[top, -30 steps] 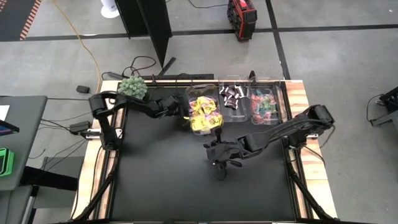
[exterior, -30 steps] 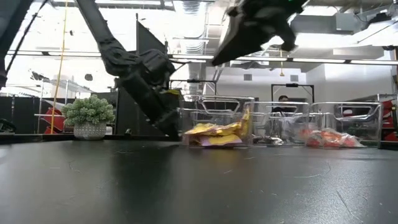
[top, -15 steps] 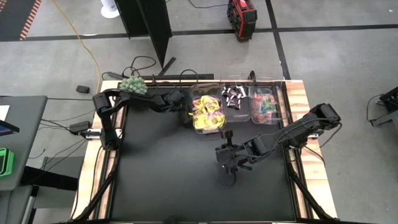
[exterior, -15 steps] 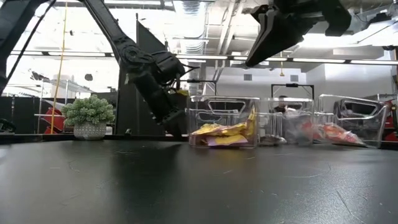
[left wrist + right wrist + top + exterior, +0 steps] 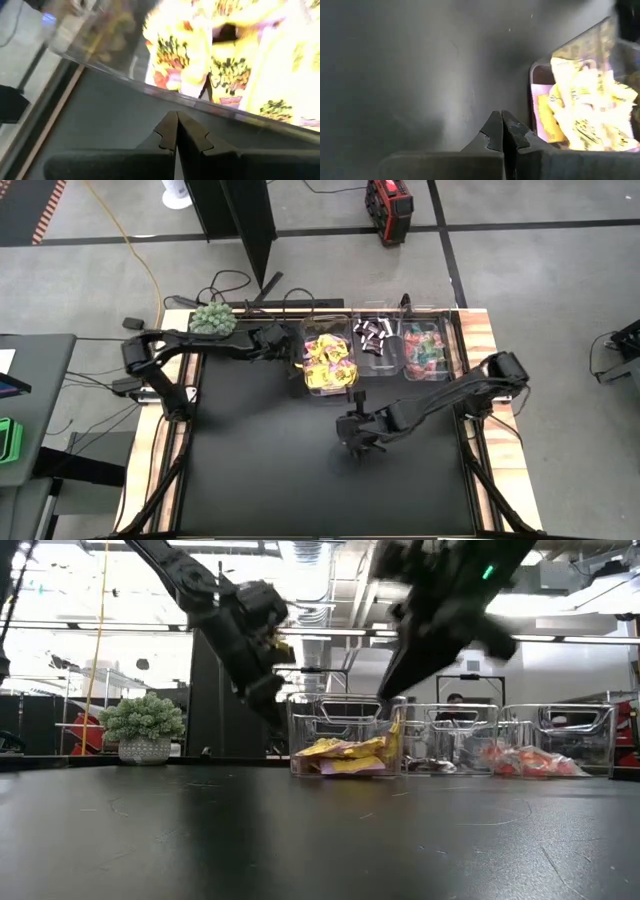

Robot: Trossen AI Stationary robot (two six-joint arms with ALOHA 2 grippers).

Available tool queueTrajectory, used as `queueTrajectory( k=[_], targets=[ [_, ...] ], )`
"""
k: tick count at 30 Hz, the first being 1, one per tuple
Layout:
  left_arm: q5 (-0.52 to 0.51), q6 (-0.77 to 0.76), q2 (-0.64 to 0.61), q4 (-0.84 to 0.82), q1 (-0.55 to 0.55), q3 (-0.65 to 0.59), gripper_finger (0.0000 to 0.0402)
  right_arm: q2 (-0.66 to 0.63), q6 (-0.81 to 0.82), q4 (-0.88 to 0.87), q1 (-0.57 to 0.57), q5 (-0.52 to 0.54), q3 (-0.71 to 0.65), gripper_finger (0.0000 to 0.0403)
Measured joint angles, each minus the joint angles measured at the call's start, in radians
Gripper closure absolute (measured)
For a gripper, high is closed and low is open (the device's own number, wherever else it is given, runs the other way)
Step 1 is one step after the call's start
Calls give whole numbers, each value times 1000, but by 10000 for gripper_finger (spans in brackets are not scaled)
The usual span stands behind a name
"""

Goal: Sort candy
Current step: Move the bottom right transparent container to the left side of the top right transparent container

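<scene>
Three clear bins stand in a row at the table's far edge. One holds yellow packets (image 5: 328, 363), one dark mini bars (image 5: 373, 332), and one teal-and-pink wrappers (image 5: 426, 350). My left gripper (image 5: 176, 118) is shut and empty, its tips at the left wall of the yellow packets' bin (image 5: 165, 95), above the table (image 5: 278, 712). My right gripper (image 5: 501, 119) is shut and empty. It hovers over the bare black mat (image 5: 351, 434), nearer than the yellow packets' bin, and the low view shows it blurred (image 5: 392, 690). My left gripper's shut fingertips (image 5: 170, 125) stand close by the left wall of the yellow packets' bin, slanting down from the table's left. I cannot tell whether they touch the wall.
A fuzzy green ball plant (image 5: 213, 319) sits at the far left corner, behind my left arm. The black mat (image 5: 260, 470) lies bare across the near half. Wooden table edges (image 5: 478, 330) frame the mat.
My right gripper swung toward the near right, then came back toward the left and dropped lower in front of the yellow packets' bin. My left gripper rose beside that bin. The row of bins slid slightly right, then back left.
</scene>
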Motion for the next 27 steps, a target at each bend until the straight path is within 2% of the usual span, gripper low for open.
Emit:
queueTrajectory(
  k=[4,11,27],
  targets=[
    [-6,-3,-100,-48,-14,0,400,91,-58,98,-48,-4,-1,396],
    [-12,-15,-216,-147,-55,0,400,169,-123,302,-146,-1,0,398],
    [-15,-80,-402,-242,-192,0,400,195,-102,366,-311,34,0,401]
  ],
)
